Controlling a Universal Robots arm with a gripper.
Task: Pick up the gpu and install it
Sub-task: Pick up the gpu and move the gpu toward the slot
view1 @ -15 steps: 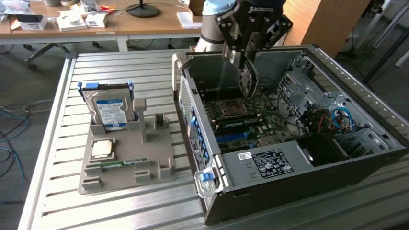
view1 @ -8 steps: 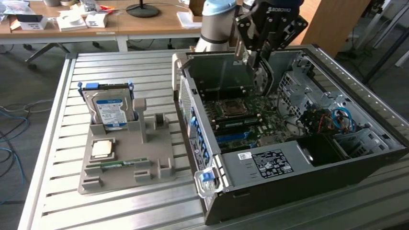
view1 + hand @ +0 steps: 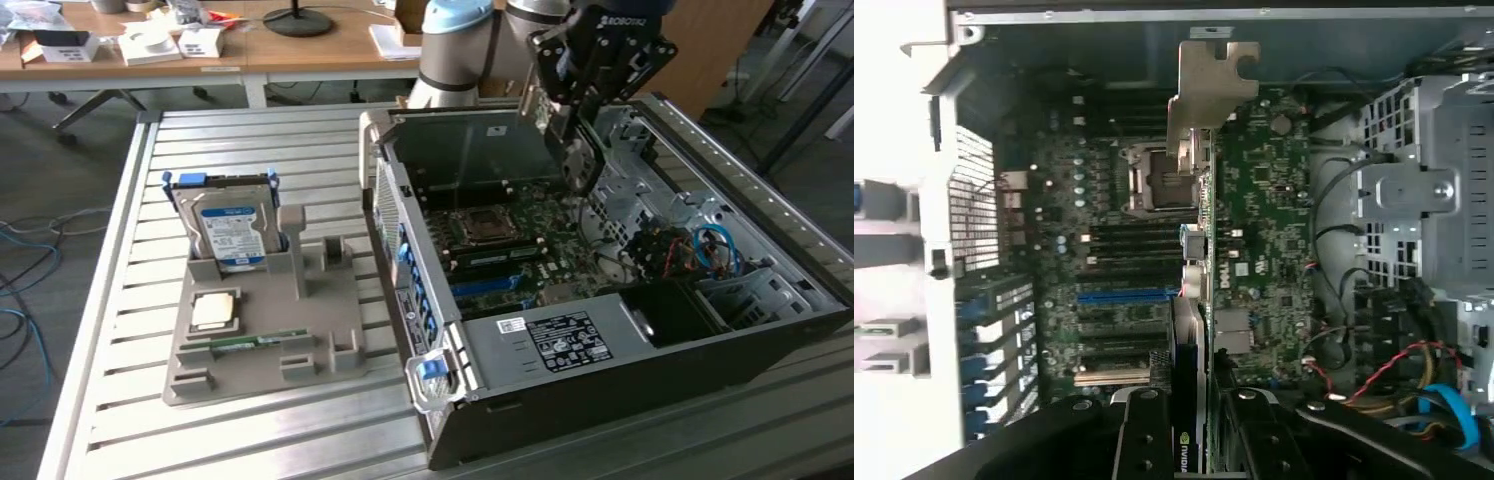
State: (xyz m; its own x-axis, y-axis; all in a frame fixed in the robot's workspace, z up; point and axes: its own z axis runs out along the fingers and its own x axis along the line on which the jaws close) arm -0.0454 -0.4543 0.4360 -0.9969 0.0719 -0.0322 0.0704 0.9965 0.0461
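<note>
Large open grey metal computer case (image 3: 400, 240) across the exterior view's right half, green motherboard (image 3: 534, 225) inside. At upper right, black gripper (image 3: 577, 125) clamped on the thin dark gpu card (image 3: 585, 165), hanging above the board, silver bracket (image 3: 1204, 90) at far end. Best held steady, clear of cables (image 3: 661, 250), edge square to board.

- We see a pale wooden desk (image 3: 307, 55) along the far side, carrying small white boxes (image 3: 150, 45) and a black round stand base (image 3: 296, 22).
- We make out a dark grey floor (image 3: 54, 170) beneath it, with blue cables (image 3: 30, 285) lying loose at the exterior view's left.
- We find a slatted metal table (image 3: 240, 140) as the work surface, evenly lit.
- We note a brown wooden panel (image 3: 727, 45) at the exterior view's right.
</note>
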